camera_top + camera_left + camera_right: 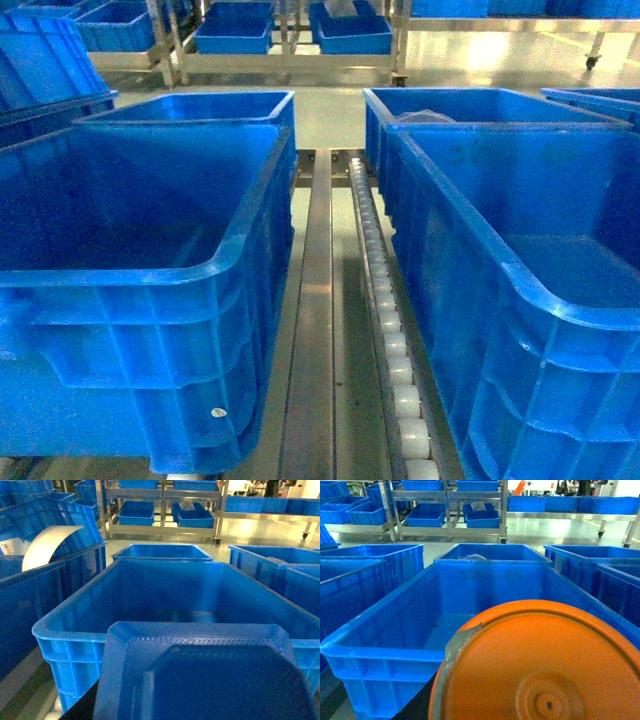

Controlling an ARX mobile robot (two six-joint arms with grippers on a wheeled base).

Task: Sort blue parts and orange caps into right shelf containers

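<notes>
Head view: two large deep bright-blue ribbed plastic crates in the foreground, left crate (150,300) and right crate (520,300), separated by a metal rail with a line of white rollers (395,350). Further blue crates stand behind each, and low blue trays sit on a metal-framed shelf rack (290,40) across the pale floor. A small white round sticker (218,411) shows on the left crate's outer wall; any print on it is too small to read. Neither arm appears in this view.

Left wrist view: a blue moulded plastic part with a raised angular rim (200,675) fills the lower frame, in front of an open deep blue crate (75,625). The left tool itself is partly open, most likely around a held thing.

Right wrist view: a large round orange plastic cap with a central moulded hub (540,665) fills the lower frame, before another open blue crate (385,645). No digits or lettering are readable on it. The right tool is partly open, most likely around a held thing.
</notes>
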